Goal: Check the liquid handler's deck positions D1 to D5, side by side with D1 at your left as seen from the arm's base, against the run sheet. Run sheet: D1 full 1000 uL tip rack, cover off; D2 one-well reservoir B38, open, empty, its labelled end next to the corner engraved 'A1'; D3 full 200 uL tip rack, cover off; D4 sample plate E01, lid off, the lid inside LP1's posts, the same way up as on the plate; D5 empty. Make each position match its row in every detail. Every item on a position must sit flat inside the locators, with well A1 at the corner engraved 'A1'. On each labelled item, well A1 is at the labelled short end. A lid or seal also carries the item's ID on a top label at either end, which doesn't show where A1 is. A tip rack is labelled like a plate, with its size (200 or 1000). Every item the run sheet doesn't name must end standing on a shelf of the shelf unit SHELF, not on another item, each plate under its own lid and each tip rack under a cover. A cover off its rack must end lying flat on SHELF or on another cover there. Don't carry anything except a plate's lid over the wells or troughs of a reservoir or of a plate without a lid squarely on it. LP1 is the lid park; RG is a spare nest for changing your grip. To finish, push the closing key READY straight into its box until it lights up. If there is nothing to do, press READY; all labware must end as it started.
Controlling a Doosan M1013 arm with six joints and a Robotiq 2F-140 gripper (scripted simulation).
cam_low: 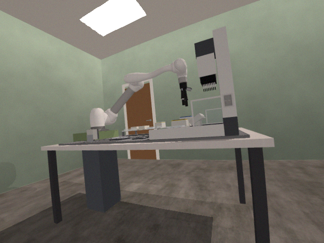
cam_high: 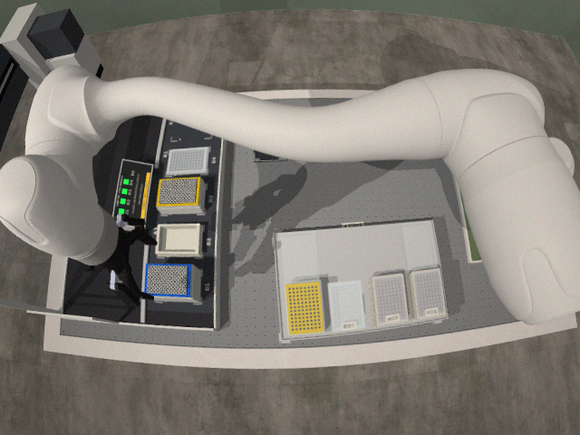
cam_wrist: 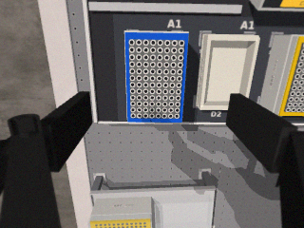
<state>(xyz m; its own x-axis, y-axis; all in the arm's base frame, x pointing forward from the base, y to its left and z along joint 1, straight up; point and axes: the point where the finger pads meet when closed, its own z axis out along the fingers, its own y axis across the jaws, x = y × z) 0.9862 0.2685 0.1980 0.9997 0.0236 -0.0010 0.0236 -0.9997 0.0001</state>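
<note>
My gripper (cam_high: 132,262) is open and empty, high above the deck's outer side next to D1 and D2; it also shows in the side view (cam_low: 184,101). In the wrist view its fingers frame the blue full tip rack (cam_wrist: 156,76) on D1, cover off. The open, empty cream reservoir (cam_wrist: 228,71) sits on D2. In the overhead view the blue rack (cam_high: 169,279), the reservoir (cam_high: 178,239), a yellow full tip rack (cam_high: 178,191) on D3 and an unlidded plate (cam_high: 188,160) on D4 stand in a row. D5 (cam_high: 189,136) holds nothing.
A panel (cam_high: 129,194) with green lights and an orange strip stands beside the deck. The shelf unit (cam_high: 358,275) holds a yellow tip rack (cam_high: 304,307), a clear lid (cam_high: 346,304) and two lidded plates (cam_high: 390,299) (cam_high: 427,293). My arm hides the nests behind it. The handler's tower (cam_low: 222,78) is close.
</note>
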